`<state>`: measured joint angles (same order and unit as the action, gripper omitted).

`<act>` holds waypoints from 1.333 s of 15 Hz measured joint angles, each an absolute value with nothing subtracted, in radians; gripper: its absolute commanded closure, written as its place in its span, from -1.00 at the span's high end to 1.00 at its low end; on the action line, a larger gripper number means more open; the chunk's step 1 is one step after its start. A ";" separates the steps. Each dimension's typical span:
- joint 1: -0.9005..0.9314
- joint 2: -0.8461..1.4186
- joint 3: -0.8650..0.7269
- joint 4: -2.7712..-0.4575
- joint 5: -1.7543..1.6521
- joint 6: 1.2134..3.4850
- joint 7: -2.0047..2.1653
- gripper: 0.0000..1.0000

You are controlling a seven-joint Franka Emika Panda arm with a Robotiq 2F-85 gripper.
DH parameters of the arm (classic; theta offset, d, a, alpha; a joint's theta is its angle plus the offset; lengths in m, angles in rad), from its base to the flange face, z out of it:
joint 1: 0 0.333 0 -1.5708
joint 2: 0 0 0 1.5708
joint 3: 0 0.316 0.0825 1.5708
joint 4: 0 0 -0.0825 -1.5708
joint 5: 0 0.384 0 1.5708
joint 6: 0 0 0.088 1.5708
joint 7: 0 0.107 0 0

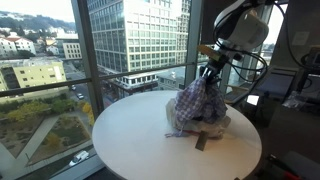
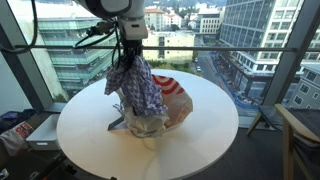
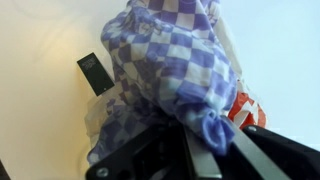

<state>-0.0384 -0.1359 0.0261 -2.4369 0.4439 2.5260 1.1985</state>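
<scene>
Checkered cloth (image 3: 170, 70), blue and white, fills most of the wrist view, its top gathered into a bunch between the dark fingers of the pincer (image 3: 207, 140), which is pressed together on that fold. In both exterior views the cloth (image 1: 198, 100) (image 2: 135, 85) hangs from the pincer (image 1: 209, 64) (image 2: 129, 48) as a loose cone, its lower edge draped over the things beneath it. Under it lies a red and white item (image 2: 173, 98), touching the cloth, with what looks like pale crumpled plastic (image 2: 146, 126) at the base. A small black flat object (image 3: 93, 73) lies on the surface just beside the cloth's hem. All of it rests near the middle of the round white table (image 1: 130, 140). Beyond stand tall windows (image 1: 60, 60) with city buildings (image 1: 140, 35) outside.
</scene>
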 measured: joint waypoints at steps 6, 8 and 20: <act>-0.044 0.006 0.026 -2.437 0.288 2.590 1.300 -0.87; -0.022 0.061 0.029 -2.423 0.226 2.630 1.343 -0.87; 0.122 0.304 -0.053 -2.270 -0.136 2.784 1.648 -0.88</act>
